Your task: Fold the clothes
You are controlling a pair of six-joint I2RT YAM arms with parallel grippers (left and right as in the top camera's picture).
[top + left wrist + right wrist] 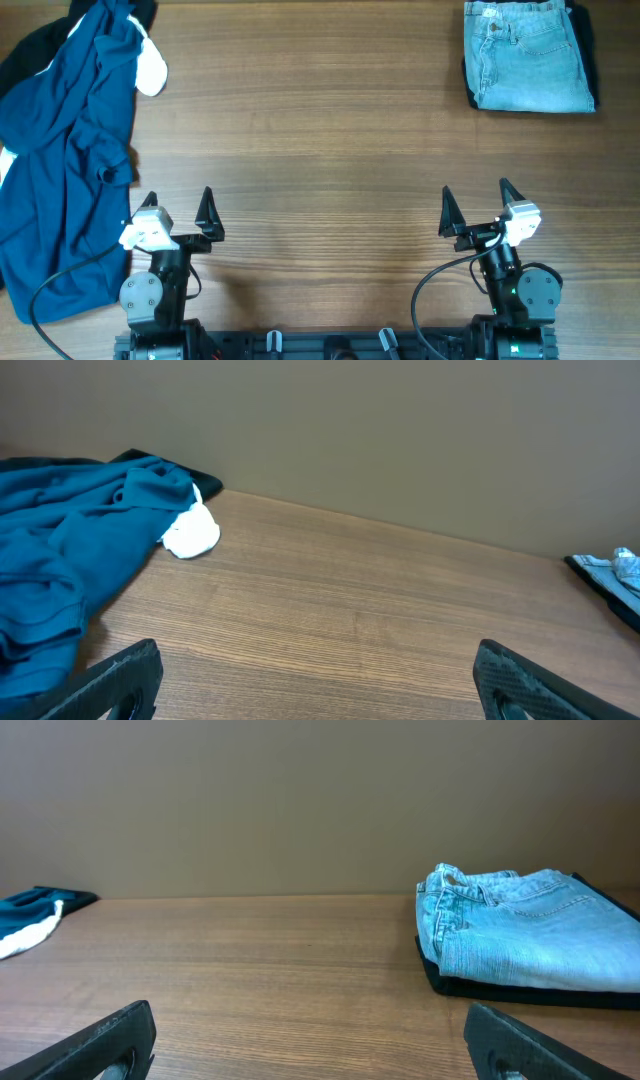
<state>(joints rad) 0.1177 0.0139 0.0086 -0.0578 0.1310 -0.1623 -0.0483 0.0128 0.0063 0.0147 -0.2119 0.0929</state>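
Note:
A large dark-blue shirt (60,160) lies crumpled along the table's left side, also in the left wrist view (60,560). A white piece (150,70) and a black piece (25,50) poke out from under it at the far left. Folded light-blue jeans (528,55) rest on a folded black garment (588,50) at the far right, also in the right wrist view (525,935). My left gripper (178,210) is open and empty, just right of the shirt's edge. My right gripper (478,205) is open and empty near the front edge.
The wooden table (320,150) runs between the two clothes piles. A black cable (60,290) from the left arm lies over the shirt's lower part. A plain wall stands behind the table's far edge.

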